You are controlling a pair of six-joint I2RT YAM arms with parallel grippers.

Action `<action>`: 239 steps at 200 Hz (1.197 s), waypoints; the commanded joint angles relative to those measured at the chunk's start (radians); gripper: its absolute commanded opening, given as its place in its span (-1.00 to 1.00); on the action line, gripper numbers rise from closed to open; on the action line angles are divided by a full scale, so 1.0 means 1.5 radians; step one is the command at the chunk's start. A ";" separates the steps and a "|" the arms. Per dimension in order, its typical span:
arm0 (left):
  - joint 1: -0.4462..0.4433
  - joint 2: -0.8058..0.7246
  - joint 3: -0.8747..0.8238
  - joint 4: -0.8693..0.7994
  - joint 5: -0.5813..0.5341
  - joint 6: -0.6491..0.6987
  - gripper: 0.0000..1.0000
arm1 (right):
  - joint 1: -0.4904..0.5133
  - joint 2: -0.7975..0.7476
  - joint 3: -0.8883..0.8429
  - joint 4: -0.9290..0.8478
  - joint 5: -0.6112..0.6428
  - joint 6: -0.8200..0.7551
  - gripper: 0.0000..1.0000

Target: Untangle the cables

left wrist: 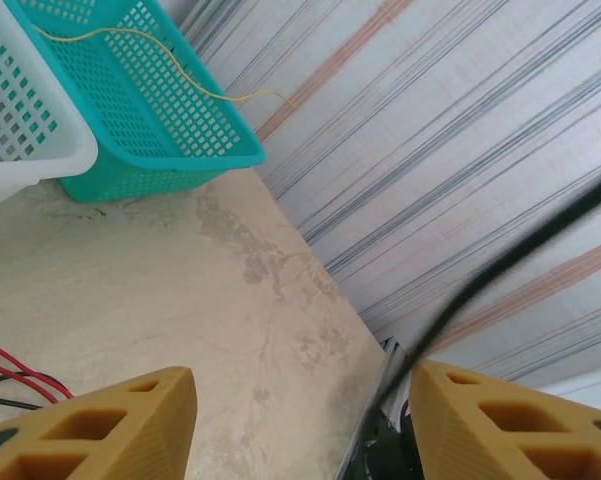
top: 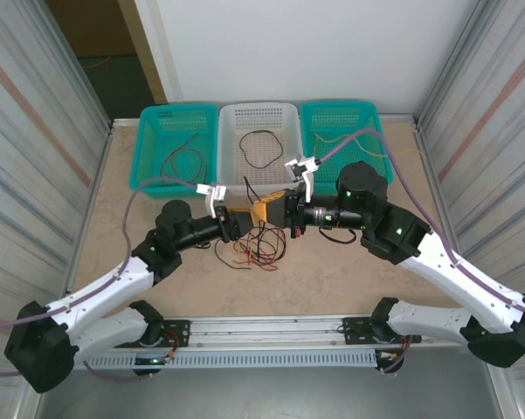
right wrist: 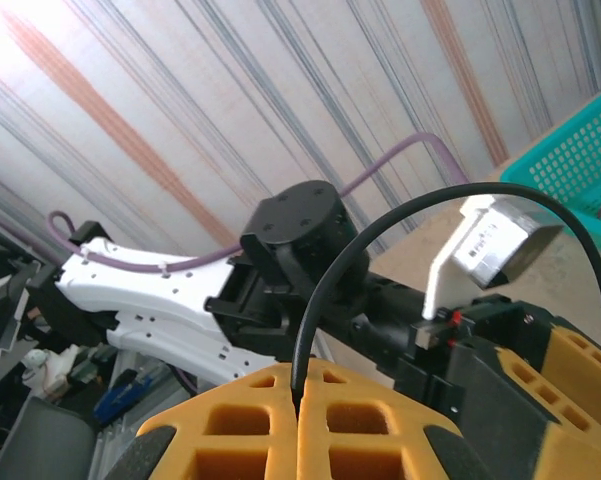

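Beige table [top: 157, 288] with both arms reaching in to meet at the middle, left arm [top: 113, 288] from the near left and right arm [top: 454, 266] from the near right. Three baskets sit side by side along the far edge: left teal basket [top: 179, 109], white basket [top: 258, 106], right teal basket [top: 341, 105]. Left gripper [left wrist: 300, 375] has its yellow fingers [left wrist: 130, 420] spread wide, gripping nothing. Right gripper [right wrist: 300, 375] is pressed together, pinching a black cable [right wrist: 325, 270] that arcs up out of the seam between its fingers; the same cable crosses the left wrist view close by the left gripper's right-hand finger. The loose red and black cables [top: 258, 249] lie in a tangle on the table just below the two grippers. One red cable [top: 183, 161] is in the left teal basket, a dark loop [top: 260, 147] in the white basket, and a yellow cable [left wrist: 160, 55] in the right teal basket, its end hanging over the rim.
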 commanded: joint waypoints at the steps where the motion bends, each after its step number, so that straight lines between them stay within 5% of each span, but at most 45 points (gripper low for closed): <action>1: -0.003 0.011 0.001 0.035 0.018 0.004 0.09 | -0.005 -0.010 0.027 0.031 -0.022 0.008 -0.96; 40: -0.003 0.027 0.015 0.033 0.016 0.014 -0.19 | -0.006 -0.012 0.025 0.035 -0.026 0.014 -0.96; 92: -0.003 -0.034 0.016 -0.041 -0.080 0.076 -1.00 | -0.010 -0.019 0.015 0.022 -0.026 0.017 -0.96; 165: -0.003 -0.200 0.057 -0.259 -0.496 0.317 -1.00 | -0.022 -0.011 0.002 -0.174 -0.030 -0.017 -0.93; 239: -0.006 -0.244 0.052 -0.196 -0.625 0.452 -1.00 | -0.040 0.035 -0.043 -0.289 -0.001 -0.080 -0.95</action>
